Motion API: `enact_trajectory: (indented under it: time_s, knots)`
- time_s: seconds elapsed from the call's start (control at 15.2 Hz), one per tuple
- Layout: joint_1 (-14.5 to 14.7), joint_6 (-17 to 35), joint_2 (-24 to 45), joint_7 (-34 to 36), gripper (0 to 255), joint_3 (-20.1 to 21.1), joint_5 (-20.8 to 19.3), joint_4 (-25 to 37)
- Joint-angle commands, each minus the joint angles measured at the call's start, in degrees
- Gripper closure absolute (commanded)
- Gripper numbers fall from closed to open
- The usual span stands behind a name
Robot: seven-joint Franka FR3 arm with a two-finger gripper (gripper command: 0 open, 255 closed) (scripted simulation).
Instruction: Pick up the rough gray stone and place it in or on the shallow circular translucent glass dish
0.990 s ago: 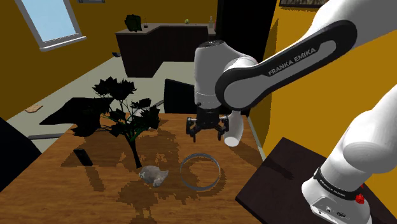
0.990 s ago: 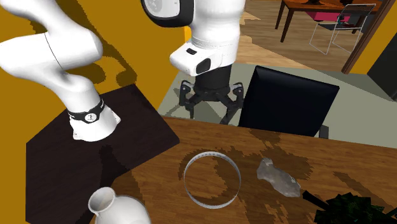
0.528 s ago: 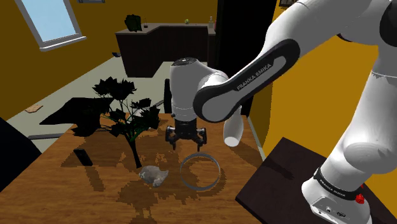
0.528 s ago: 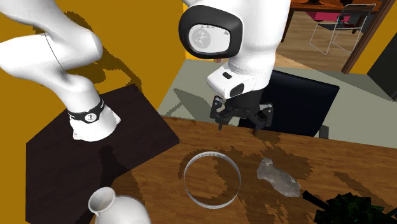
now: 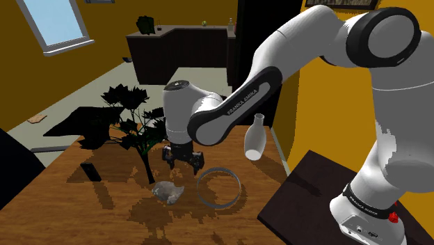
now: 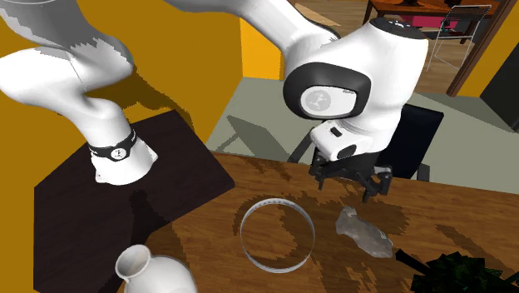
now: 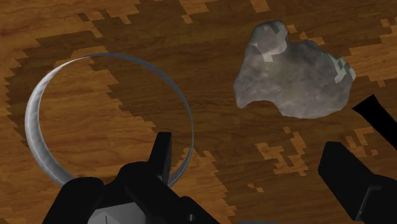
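Moved since a second ago: hand [image 5: 182, 161] [image 6: 348, 185] [image 7: 248, 156] has been swung toward the shoulder view's left and brought lower, off the far side of the dish [image 5: 219, 206] [image 6: 274, 269] [image 7: 35, 108] and over toward the stone [image 5: 167, 191] [image 6: 362, 233] [image 7: 292, 73]. Dish and stone are unchanged.

Nearest on the bench [image 5: 83, 202] [image 6: 466, 216], the shallow clear dish is seen as a ring, with bare bench wood inside it. Rough gray stone is laid just beside it on the bench, apart from the rim.

Hand is held above the bench just beyond both. Its fingers [image 7: 160, 156] are spread wide, with nothing gripped or touched. In the wrist view, one finger is lined up near the dish rim and the stone is seen ahead of the other.

Farther back, a white vase [image 5: 254, 139] [image 6: 154, 270] is stood; its contents cannot be told. A dark plant [image 5: 135, 122] [image 6: 453, 275] is also stood there.

Count: one dish, one stone, one vase, one plant.
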Motion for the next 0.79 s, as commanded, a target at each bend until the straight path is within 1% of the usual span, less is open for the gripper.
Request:
enact_trajectory:
  time_s: [0.0, 0.33, 0.73]
  knots:
    - [0.73, 0.9, 1.42, 0.97, 0, -0.64, -0.85, 0.46]
    - [1.69, 3.26, 3.87, 1.97, 0, -1.81, -2.46, 0.34]
    - [1.7, 3.26, 3.87, 1.97, 0, -1.81, -2.46, 0.34]
